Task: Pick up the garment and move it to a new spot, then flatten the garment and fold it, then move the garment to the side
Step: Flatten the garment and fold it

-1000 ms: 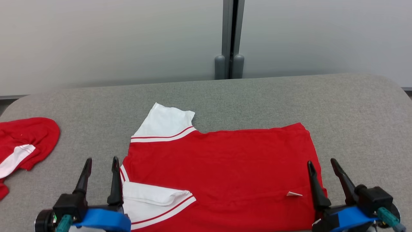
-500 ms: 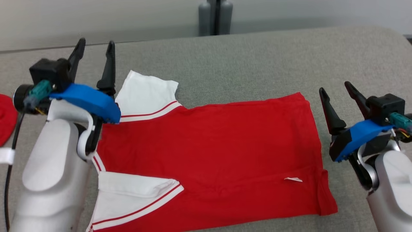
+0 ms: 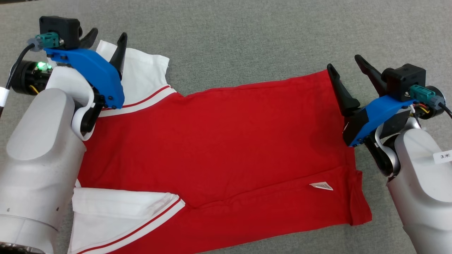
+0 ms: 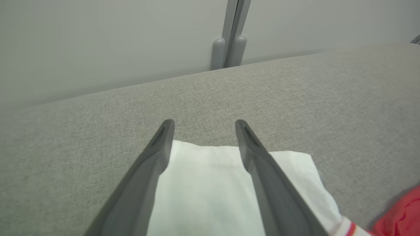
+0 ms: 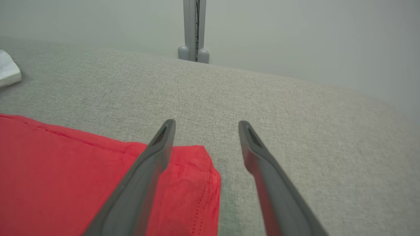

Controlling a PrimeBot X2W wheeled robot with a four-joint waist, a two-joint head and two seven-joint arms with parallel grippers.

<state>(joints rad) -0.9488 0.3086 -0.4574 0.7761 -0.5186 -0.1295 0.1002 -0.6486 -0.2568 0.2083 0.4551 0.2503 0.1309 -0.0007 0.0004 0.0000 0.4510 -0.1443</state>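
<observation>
The garment (image 3: 226, 141), a red shirt with white sleeves, lay spread almost flat on the grey bench (image 3: 247, 31). In the head view its sleeve end pointed toward 9 o'clock and its hem toward 3 o'clock. The far sleeve (image 3: 144, 77) stuck out at about 10 o'clock from the shirt's middle. The near sleeve (image 3: 120, 215) sat at 7 o'clock, doubled over on itself. A small white label (image 3: 321, 186) showed at 4 o'clock, beside a shallow crease.

The left end effector (image 3: 108, 34) hung over the far sleeve with its fingers parted and nothing between them. In its wrist view the tips reached just past the sleeve's outer edge (image 4: 210, 147). Whether they touched the cloth could not be told. The right end effector (image 3: 344, 62), likewise spread and empty, stood at the hem corner (image 5: 200, 164) at 2 o'clock. One finger was over the red cloth and the other over bare bench.

The shirt looked like thin, light knit. It would probably be limp, sagging between the two holds and dragging a little on the fabric-covered bench. The sleeve edge and the hem corner seemed the sensible places to pinch, so that the far edge could rise evenly. Both layers would need to be caught, or the top one could peel away alone.
</observation>
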